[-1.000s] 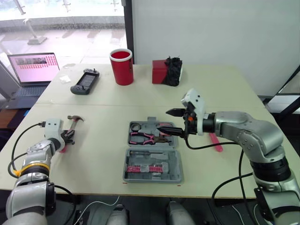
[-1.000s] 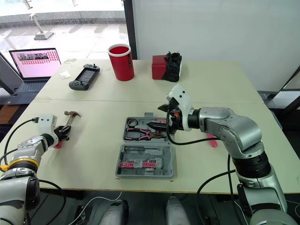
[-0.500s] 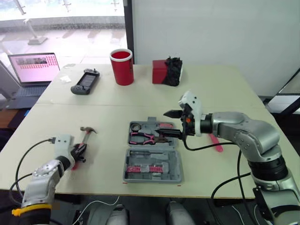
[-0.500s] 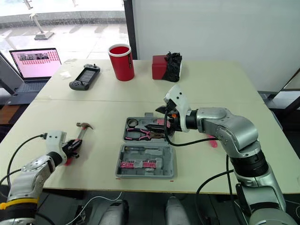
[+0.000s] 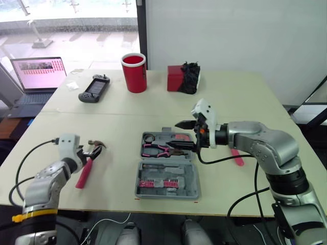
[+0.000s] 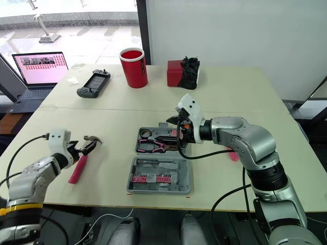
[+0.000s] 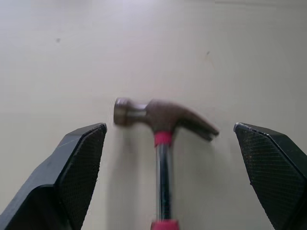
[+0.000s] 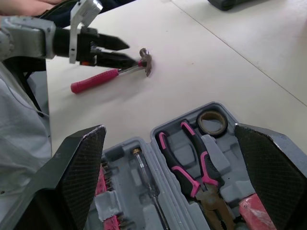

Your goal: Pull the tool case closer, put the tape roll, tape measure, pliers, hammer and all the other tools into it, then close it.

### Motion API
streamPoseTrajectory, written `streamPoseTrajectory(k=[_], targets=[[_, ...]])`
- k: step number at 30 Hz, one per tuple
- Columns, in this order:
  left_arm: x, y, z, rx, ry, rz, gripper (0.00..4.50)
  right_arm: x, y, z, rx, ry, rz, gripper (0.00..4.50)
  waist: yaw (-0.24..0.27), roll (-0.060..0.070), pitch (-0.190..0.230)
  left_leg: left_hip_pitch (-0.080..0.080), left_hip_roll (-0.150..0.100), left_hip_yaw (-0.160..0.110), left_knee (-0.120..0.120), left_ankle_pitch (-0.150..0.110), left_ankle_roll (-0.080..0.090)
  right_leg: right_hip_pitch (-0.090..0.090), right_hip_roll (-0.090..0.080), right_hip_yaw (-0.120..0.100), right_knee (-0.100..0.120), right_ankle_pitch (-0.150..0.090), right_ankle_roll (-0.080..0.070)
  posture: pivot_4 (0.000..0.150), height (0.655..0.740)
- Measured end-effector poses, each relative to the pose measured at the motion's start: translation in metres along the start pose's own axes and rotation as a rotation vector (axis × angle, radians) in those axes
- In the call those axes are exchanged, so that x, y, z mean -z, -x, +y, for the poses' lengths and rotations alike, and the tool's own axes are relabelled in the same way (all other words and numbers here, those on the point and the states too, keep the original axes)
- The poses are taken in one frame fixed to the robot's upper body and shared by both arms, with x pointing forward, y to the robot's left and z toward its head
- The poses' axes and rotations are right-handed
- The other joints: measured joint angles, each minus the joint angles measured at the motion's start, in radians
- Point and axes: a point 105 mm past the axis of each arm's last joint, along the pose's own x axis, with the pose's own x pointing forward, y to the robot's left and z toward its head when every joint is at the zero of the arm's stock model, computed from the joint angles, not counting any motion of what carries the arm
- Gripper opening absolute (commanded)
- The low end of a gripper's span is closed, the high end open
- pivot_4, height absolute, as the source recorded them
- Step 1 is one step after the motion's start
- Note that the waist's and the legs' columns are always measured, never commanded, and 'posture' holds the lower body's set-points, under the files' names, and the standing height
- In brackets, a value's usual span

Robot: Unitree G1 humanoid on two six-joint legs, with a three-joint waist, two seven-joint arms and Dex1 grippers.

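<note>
Here, the left gripper [image 5: 92, 151], fingers spread, straddles the neck of a pink-handled steel hammer [image 7: 163, 120] lying on the beige table [image 5: 117, 127]

No word, number, brand or sign can be read anywhere. The laptop [image 5: 36, 76] has rows of pink blocks on its screen, too small to make out as writing. Any marking on the red cup [image 5: 134, 73], the red box [image 5: 175, 78], the handheld controller [image 5: 93, 89], the grey tool case [image 5: 166, 179] or the hammer [image 7: 163, 120] is illegible.
</note>
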Motion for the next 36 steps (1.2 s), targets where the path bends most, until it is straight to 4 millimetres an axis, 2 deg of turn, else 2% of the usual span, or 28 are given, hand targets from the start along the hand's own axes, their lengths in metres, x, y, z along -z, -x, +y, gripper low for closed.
streamPoseTrajectory(k=[2, 11, 15, 18, 25, 36], targets=[[0.002, -0.004, 0.001, -0.007, -0.023, 0.017, 4.47, 0.0, 0.0, 0.0, 0.002, 0.001, 0.003, 4.5, -0.008, 0.0, 0.0, 0.0, 0.0, 0.0, 0.0, 0.0, 0.0, 0.0, 0.0, 0.0, 0.0, 0.0, 0.0, 0.15, 0.74], [0.036, -0.007, 0.001, -0.028, -0.041, 0.075, 4.47, 0.001, 0.0, 0.0, 0.003, 0.001, 0.005, 4.5, -0.009, 0.0, 0.0, 0.0, 0.0, 0.0, -0.001, 0.0, 0.0, -0.001, 0.0, 0.0, 0.0, 0.0, 0.0, 0.15, 0.74], [0.037, -0.011, -0.004, -0.025, -0.06, 0.052, 4.47, 0.001, 0.0, 0.0, -0.003, 0.001, 0.005, 4.5, -0.001, 0.0, 0.0, 0.001, 0.0, 0.0, 0.0, 0.0, 0.0, 0.0, 0.0, 0.0, 0.001, 0.0, 0.0, 0.15, 0.74], [0.037, -0.011, -0.004, -0.03, -0.064, 0.045, 3.6, 0.0, -0.001, 0.003, -0.021, 0.004, 0.008, 4.5, 0.0, 0.0, 0.0, 0.0, 0.0, 0.0, 0.0, 0.0, 0.0, 0.0, 0.0, 0.0, 0.0, 0.0, 0.0, 0.15, 0.74], [0.04, -0.007, -0.003, -0.044, -0.076, 0.045, 0.04, -0.001, -0.001, 0.004, -0.031, 0.011, 0.008, 4.5, 0.0, 0.0, 0.0, 0.0, 0.0, 0.0, 0.0, 0.0, 0.0, 0.0, 0.0, 0.0, 0.0, 0.0, 0.0, 0.15, 0.74], [0.039, 0.001, -0.007, -0.004, -0.052, 0.058, 0.04, -0.001, -0.001, 0.002, -0.026, 0.02, 0.009, 4.5, -0.001, 0.0, 0.0, 0.0, 0.0, 0.0, 0.0, 0.0, 0.0, 0.0, 0.0, 0.0, 0.0, 0.0, 0.0, 0.15, 0.74]])
